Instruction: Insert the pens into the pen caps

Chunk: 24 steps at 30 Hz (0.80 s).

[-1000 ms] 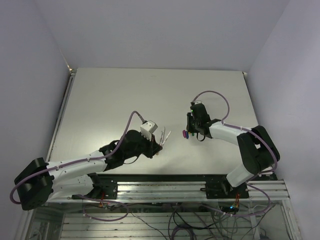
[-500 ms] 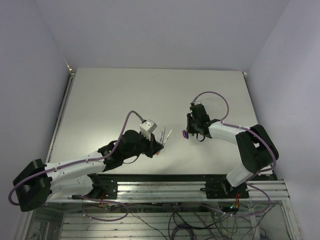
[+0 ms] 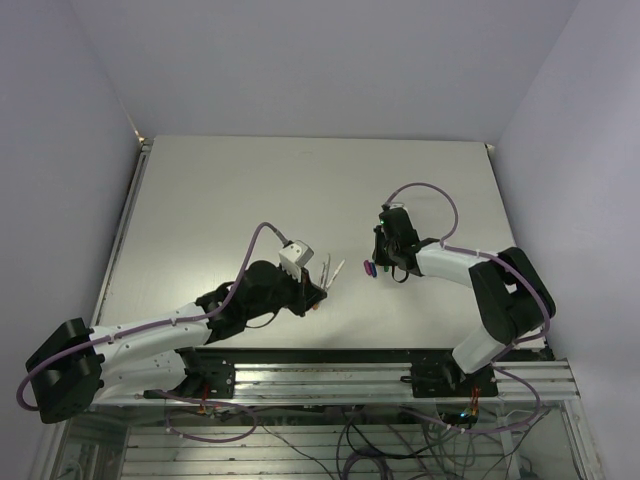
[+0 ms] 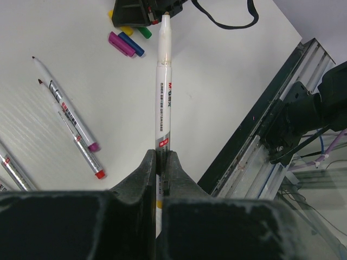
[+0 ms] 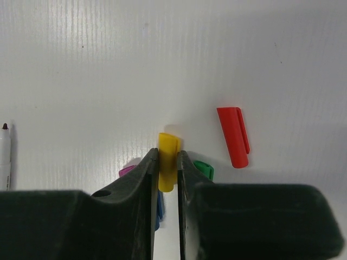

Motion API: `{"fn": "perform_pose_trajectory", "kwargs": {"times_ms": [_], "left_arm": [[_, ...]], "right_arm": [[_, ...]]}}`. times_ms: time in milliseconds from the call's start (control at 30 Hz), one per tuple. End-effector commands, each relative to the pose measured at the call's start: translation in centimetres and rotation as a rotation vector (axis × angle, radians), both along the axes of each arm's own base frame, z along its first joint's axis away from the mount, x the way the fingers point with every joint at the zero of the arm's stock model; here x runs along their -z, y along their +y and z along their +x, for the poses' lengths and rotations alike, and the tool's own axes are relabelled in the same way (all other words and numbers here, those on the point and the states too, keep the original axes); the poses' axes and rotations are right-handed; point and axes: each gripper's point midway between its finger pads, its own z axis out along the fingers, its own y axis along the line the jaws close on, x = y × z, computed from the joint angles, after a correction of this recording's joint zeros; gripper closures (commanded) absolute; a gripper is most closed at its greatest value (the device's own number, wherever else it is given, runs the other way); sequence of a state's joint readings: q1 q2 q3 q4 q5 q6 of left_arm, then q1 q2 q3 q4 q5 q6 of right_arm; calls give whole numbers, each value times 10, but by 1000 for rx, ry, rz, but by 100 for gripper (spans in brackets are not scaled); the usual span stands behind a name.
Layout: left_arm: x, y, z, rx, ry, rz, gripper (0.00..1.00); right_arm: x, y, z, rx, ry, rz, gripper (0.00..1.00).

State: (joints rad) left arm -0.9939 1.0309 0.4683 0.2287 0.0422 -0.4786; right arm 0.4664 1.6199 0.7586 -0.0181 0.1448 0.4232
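My left gripper [image 4: 160, 154] is shut on a grey-white pen [image 4: 163, 92] with a yellow end, whose bare tip points at the caps. In the top view, the left gripper [image 3: 315, 293] is left of the right gripper [image 3: 383, 266]. My right gripper [image 5: 167, 153] is down at the table, its jaws closed against both sides of the yellow pen cap [image 5: 168, 142]. The red cap [image 5: 233, 136] lies to its right. The green cap [image 5: 204, 169], magenta cap [image 5: 127, 170] and blue cap [image 5: 160, 210] are partly hidden by the fingers. Several loose pens [image 4: 68, 111] lie on the table.
Another pen [image 5: 5, 154] shows at the left edge of the right wrist view. The table's near edge and metal rail [image 4: 271, 146] run close to the right of the held pen. The white table [image 3: 300, 190] stretches away behind both arms.
The right gripper's jaws have narrowed onto the yellow cap. The left arm shifted slightly with its pen, then held still.
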Motion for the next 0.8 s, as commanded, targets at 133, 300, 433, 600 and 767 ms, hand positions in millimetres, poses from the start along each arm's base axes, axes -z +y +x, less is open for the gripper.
{"fn": "perform_pose_trajectory", "kwargs": {"times_ms": [133,300,433,600,767], "left_arm": [[-9,-4,-4,25,-21,-43,93],[-16,-1,-2,9,-45,-67,93],[-24,0,1,0,-76,-69,93],[-38,-5,5,7,-122,-98,93],[-52,-11,5,22,-166,-182,93]], "right_arm": [[18,-5,-13,7,78,-36,100],[-5,1,-1,-1,18,-12,100],[-37,5,12,-2,-72,24,100],[-91,20,17,-39,-228,154,100],[-146,32,11,-90,-390,299,100]]}}
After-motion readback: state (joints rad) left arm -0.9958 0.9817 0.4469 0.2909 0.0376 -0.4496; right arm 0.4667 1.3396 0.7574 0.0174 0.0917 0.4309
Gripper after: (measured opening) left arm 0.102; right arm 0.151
